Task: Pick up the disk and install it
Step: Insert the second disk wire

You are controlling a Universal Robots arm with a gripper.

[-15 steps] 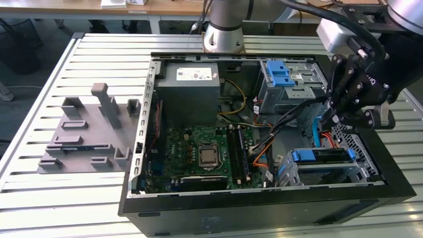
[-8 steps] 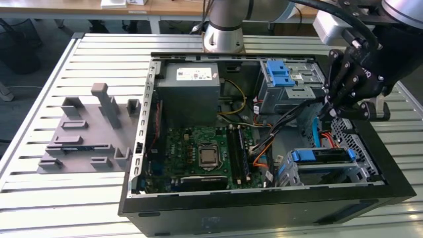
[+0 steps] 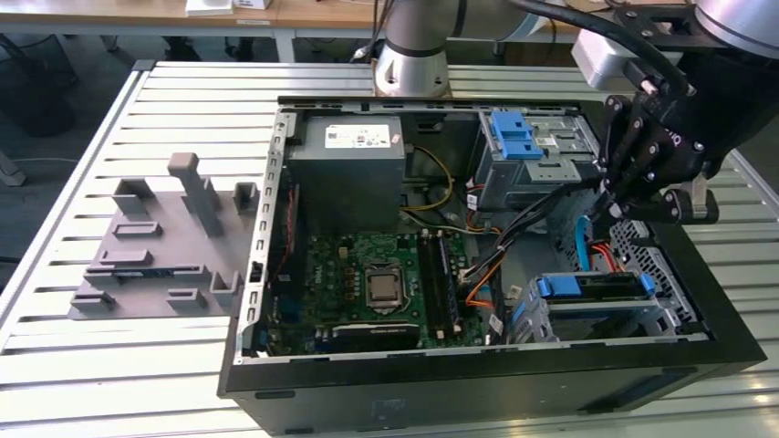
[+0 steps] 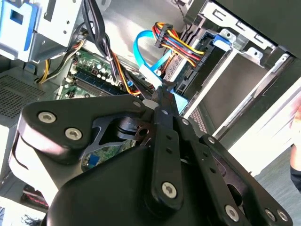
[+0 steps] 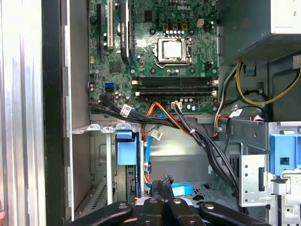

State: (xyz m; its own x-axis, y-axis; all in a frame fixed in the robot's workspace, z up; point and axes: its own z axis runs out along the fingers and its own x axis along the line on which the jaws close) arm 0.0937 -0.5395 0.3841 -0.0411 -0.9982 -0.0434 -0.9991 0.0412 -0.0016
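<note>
The disk (image 3: 599, 288) lies in its blue carrier frame inside the drive cage, at the case corner on the exterior view's right, nearest the camera. Its blue tab (image 5: 124, 151) shows in the first wrist view, and a blue clip (image 4: 221, 40) on the cage shows in the second wrist view. My black gripper (image 3: 608, 208) hangs over the case just beyond that cage, apart from the disk. Its fingers (image 5: 168, 184) stand pressed together with nothing seen between them. A blue flat cable (image 5: 181, 189) runs right behind the fingertips (image 4: 161, 95).
The open computer case (image 3: 487, 383) lies on a slatted metal table (image 3: 146, 365). Inside are the motherboard (image 3: 378, 283), a grey power-supply box (image 3: 353, 173), a second cage with a blue bracket (image 3: 524, 137), and cable bundles (image 5: 207, 141). A grey fixture block (image 3: 164, 246) stands at the exterior view's left.
</note>
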